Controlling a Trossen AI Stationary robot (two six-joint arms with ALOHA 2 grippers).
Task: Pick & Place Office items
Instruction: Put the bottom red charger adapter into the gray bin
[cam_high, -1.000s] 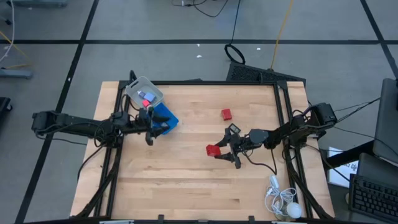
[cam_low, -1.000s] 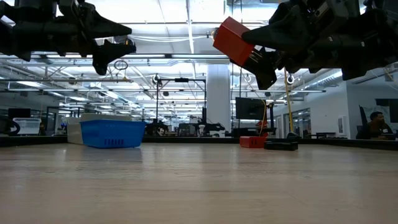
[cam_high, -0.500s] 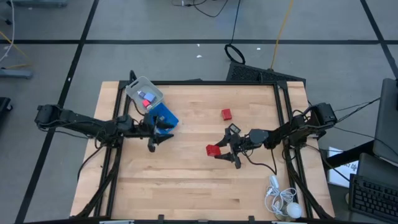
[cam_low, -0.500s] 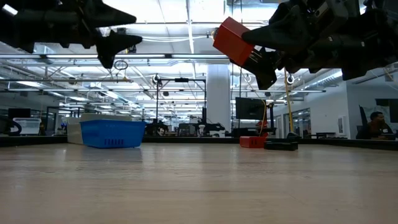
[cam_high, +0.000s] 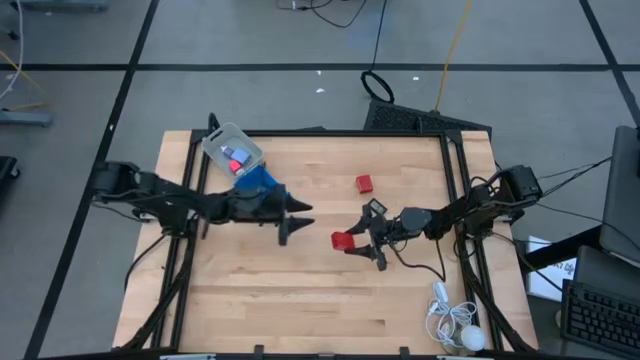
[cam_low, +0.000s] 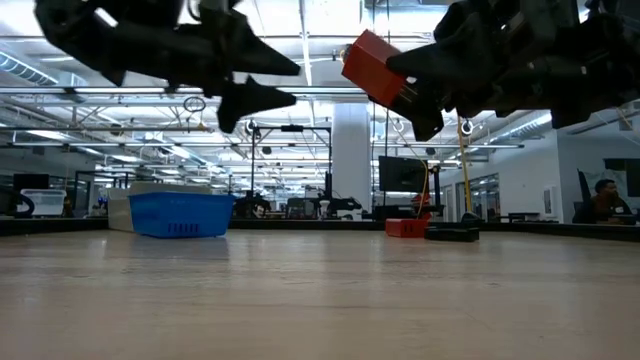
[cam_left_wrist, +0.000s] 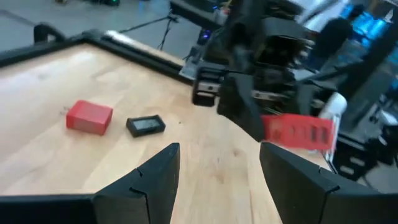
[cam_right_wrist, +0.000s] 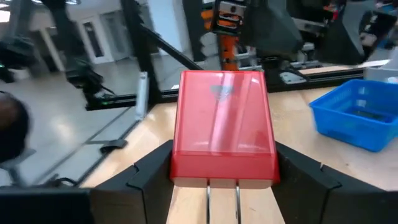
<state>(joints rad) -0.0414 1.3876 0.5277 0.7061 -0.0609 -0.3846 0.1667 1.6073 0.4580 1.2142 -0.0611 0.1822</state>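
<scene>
My right gripper (cam_high: 352, 243) hovers above the table's middle, shut on a red block (cam_high: 343, 241), seen large in the right wrist view (cam_right_wrist: 224, 124) and high up in the low view (cam_low: 373, 66). My left gripper (cam_high: 296, 216) is open and empty, in the air to the left of it, its fingers (cam_left_wrist: 158, 171) pointing toward the right gripper. A second red block (cam_high: 364, 183) and a dark rectangular piece with a pale centre (cam_high: 375, 207) lie flat on the table farther back; both appear in the left wrist view (cam_left_wrist: 89, 117), (cam_left_wrist: 145, 126). My right gripper pinches the red block between its two fingers (cam_right_wrist: 146, 171), one on each long side (cam_right_wrist: 267, 152). The fingers come roughly level from the table's right. The block juts out past the fingertips, lifted clear of the table and tilted (cam_low: 385, 85).
A blue tray (cam_high: 262, 181) stands near the far left, partly under the left arm, with a clear plastic box (cam_high: 231, 150) holding small pieces behind it. A white corded gadget (cam_high: 455, 325) lies at the near right corner. Bare wood stretches across the near half.
The left gripper has swung from beside the blue tray toward the table's right, into the middle, nearing the right gripper; it stays open. The right gripper and its red block have kept still.
</scene>
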